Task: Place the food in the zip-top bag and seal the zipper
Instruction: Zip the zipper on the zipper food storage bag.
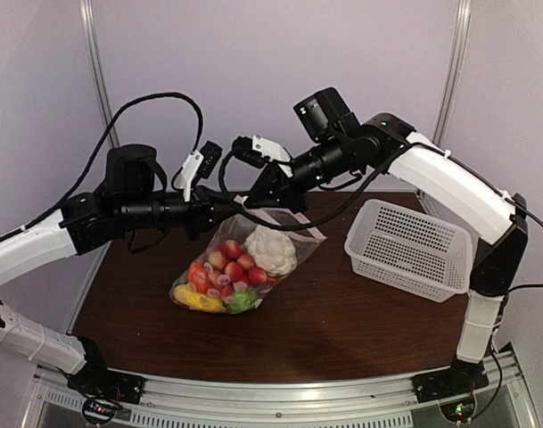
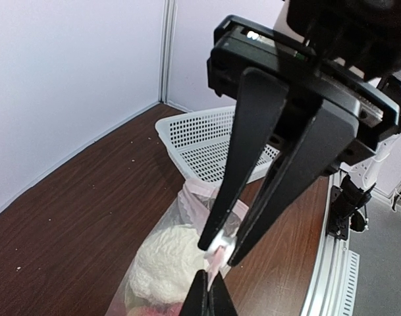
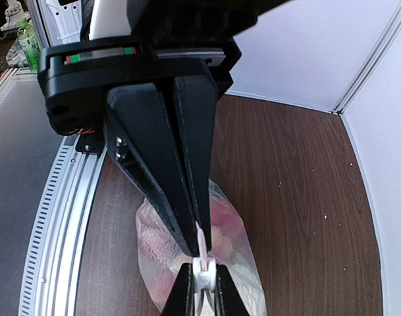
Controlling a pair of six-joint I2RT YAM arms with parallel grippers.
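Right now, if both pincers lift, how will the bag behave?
Probably floppy: the zip-top bag is thin crinkly film, pinched only at its mouth by the left pincer and right pincer. Likely bottom-heavy: the food lies bunched at the closed end, so it may sag and swing. The glossy film could slip.

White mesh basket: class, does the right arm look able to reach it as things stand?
Probably yes: the basket sits on that arm's side, open from above. But the right gripper is shut on the zipper of the zip-top bag, so it would have to let go first.
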